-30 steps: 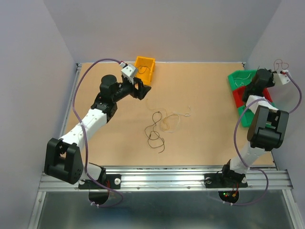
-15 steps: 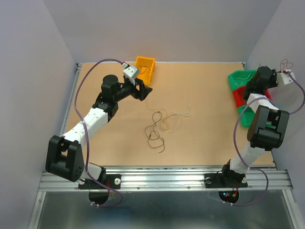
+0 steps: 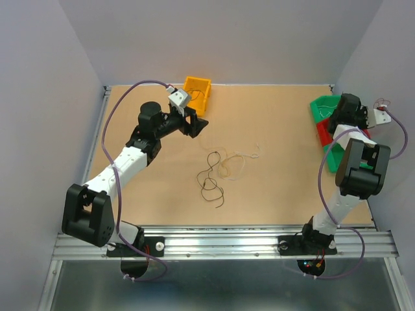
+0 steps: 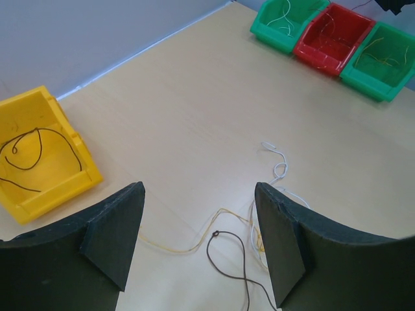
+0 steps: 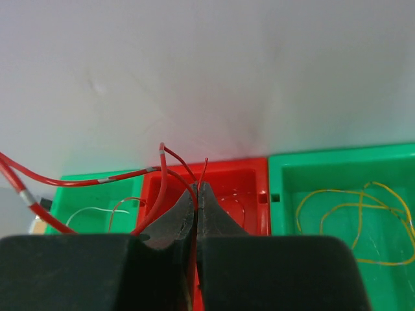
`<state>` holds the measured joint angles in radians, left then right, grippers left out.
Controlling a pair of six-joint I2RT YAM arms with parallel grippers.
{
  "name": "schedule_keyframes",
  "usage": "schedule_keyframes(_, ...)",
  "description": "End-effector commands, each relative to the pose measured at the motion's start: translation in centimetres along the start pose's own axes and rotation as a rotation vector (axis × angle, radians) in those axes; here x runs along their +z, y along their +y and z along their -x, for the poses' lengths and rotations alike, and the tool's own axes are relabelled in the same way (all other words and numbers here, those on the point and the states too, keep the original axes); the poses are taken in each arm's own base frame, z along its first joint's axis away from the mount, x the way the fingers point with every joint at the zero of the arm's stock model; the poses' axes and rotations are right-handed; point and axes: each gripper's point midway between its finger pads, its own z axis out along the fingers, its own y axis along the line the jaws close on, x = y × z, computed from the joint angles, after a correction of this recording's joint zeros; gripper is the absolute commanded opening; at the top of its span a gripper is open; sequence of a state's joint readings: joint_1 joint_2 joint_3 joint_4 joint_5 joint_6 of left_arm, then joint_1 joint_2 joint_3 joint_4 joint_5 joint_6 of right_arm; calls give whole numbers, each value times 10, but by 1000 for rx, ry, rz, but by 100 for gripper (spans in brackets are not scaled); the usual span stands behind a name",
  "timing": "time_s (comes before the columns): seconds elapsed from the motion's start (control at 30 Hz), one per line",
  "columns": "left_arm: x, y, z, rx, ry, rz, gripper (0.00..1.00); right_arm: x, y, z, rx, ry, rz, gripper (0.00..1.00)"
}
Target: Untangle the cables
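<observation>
Brown, yellow and seemingly whitish cables (image 3: 220, 172); yellow bin (image 4: 52, 197).

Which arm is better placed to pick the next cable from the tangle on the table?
Left. The left tool is open and faces the cables. The right tool is shut on a red wire over the red bin, far aside.

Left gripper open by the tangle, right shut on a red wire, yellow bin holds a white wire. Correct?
No: the yellow bin holds a dark brown wire, per the left wrist view. Left gripper open by the tangle, right gripper shut on a red wire: correct.
</observation>
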<state>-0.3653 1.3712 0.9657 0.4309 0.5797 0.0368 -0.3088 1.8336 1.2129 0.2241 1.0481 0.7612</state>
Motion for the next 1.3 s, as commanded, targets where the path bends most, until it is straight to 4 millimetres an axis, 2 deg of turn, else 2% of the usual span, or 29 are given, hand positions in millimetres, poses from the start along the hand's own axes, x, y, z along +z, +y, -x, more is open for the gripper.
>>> schedule_keyframes(0.0, -6, -14, 29, 51, -85, -45, 79, 0, -9, 3, 24, -32, -62, 1)
schedule_keyframes(0.17, -10, -15, 34, 62, -99, -40, 79, 3, -15, -21, -29, 29, -97, 1)
schedule_keyframes(0.23, -10, -16, 34, 62, -98, -44, 79, 4, -12, -23, -20, 40, -108, 1)
schedule_keyframes(0.3, -10, -16, 32, 60, -94, -44, 79, 4, -19, -34, -56, 70, -142, 3)
schedule_keyframes(0.33, -9, -17, 33, 59, -96, -47, 79, 5, -10, -31, -48, 75, -139, 3)
schedule_keyframes(0.37, -9, -16, 31, 57, -92, -49, 79, 6, -15, -40, -73, 96, -157, 1)
schedule_keyframes(0.43, -9, -16, 31, 57, -91, -50, 79, 6, -16, -44, -72, 113, -170, 1)
schedule_keyframes(0.6, -9, -17, 31, 58, -93, -52, 79, 5, -6, -59, -82, 188, -156, 1)
schedule_keyframes(0.67, -10, -18, 32, 59, -94, -55, 79, 5, -6, -71, -96, 233, -170, 1)
schedule_keyframes(0.97, -12, -23, 33, 63, -98, -72, 79, -6, -7, -112, -37, 408, -202, 1)
schedule_keyframes(1.17, -15, -25, 35, 69, -103, -76, 79, -8, -13, -120, 19, 466, -278, 1)
schedule_keyframes(1.2, -15, -25, 35, 72, -104, -76, 79, -8, -12, -120, 20, 466, -281, 5)
schedule_keyframes(1.23, -16, -25, 34, 72, -103, -76, 79, -7, -12, -121, 8, 470, -282, 23)
schedule_keyframes(1.27, -15, -25, 34, 72, -103, -76, 79, -6, -9, -118, 11, 465, -277, 27)
